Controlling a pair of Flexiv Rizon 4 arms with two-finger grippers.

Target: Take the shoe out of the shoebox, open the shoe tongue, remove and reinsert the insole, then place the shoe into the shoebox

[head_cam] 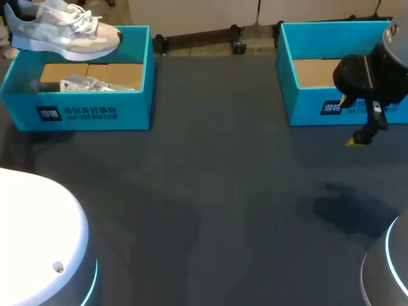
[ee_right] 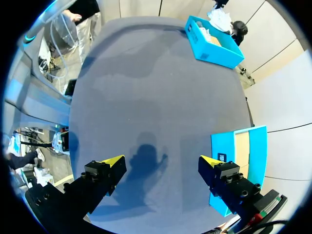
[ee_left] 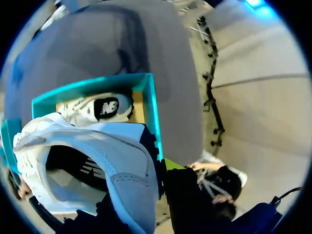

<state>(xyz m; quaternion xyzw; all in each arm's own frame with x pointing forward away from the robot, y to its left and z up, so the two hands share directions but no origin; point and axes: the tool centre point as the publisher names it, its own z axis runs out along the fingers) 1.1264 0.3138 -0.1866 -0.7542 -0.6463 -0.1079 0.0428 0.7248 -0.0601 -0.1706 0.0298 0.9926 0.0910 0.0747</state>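
Note:
A white and beige sneaker (head_cam: 64, 29) hangs above the far edge of the teal shoebox (head_cam: 76, 115) at the table's back left. In the left wrist view my left gripper (ee_left: 158, 175) is shut on the heel collar of that sneaker (ee_left: 83, 161); one yellow tip shows beside the heel and the other is hidden by the shoe. Under it, a second sneaker (ee_left: 100, 107) lies inside the shoebox (ee_left: 151, 107). My right gripper (ee_right: 161, 163) stands open above the dark tabletop, with nothing between its fingers, close to a second teal box (ee_right: 239, 156).
The second teal box (head_cam: 319, 95) at the back right shows a bare cardboard floor. My right gripper (head_cam: 360, 135) hovers just before its front wall. White rounded robot bases fill the near left corner (head_cam: 38, 242) and near right corner (head_cam: 389, 268). Dark tabletop (head_cam: 223, 191) spreads between the boxes.

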